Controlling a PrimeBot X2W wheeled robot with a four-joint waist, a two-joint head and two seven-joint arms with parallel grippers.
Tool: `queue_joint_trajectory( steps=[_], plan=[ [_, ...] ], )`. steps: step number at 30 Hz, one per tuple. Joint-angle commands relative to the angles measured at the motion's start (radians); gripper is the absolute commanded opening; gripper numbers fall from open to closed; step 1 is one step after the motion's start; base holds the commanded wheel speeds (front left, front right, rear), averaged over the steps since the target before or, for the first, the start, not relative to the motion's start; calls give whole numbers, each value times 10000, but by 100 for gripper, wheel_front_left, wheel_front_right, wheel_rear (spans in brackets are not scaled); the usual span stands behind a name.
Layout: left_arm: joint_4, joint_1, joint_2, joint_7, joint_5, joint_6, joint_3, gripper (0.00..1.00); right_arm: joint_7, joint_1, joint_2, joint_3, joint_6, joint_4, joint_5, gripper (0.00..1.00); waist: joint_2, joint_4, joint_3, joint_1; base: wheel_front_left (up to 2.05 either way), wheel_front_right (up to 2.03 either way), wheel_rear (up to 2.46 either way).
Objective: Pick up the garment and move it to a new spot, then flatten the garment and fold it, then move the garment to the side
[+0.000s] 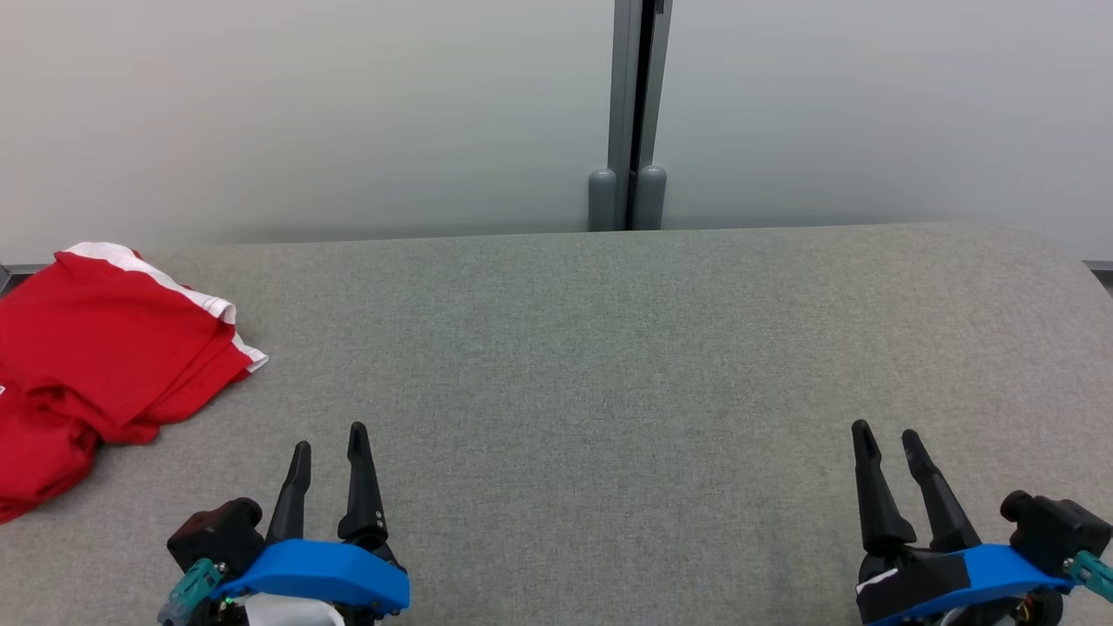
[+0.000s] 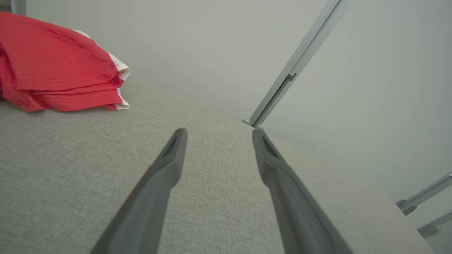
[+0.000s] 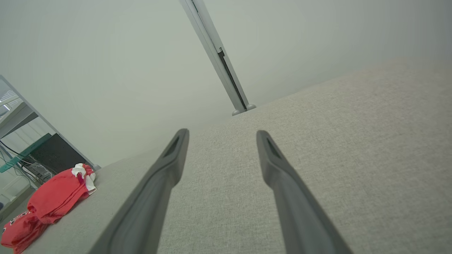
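1. The red garment (image 1: 96,348) is noted at the far left of the grey bench (image 1: 609,365), partly cut off by the left edge of the head view. Its upper part lies in flat layers with a white trim (image 1: 187,291) along one edge. The lower part is rumpled.
2. The left gripper (image 1: 329,436) and the right gripper (image 1: 885,429) are seen low at the near edge of the bench. Their fingers are spread with nothing between them. Both are well apart from the cloth, the left one nearer.
3. The step in hand is judged to be the first pick-up. In the left wrist view the stack looks almost folded, so a finished state cannot be ruled out.
4. The left arm is to be preferred for the reach, since the right would have to cross the whole bench.
5. The grasp is best taken on the near, rumpled part. The fingers are to be set astride a raised ridge and closed only once cloth lies between them.
6. The whole stack should not be pinched at once, or flattening is made harder. The trimmed edge is the better hold if it can be reached.
7. The open middle of the bench is suggested as the new spot. The cloth is to be lifted clear rather than dragged, as the woven cover may catch it.
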Motion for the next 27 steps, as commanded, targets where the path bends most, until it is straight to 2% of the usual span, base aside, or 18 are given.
queue_joint_trajectory(
  steps=[1,27],
  plan=[
    [13,-26,53,-121,351,30,-100,100,-130,29,-94,18,32,-39,-409,100,0,6,-3,0,0,0,0],
    [712,-39,54,-706,2202,83,-412,100,-723,23,-117,105,33,166,-2891,100,0,52,-40,0,0,0,0]
  ],
)
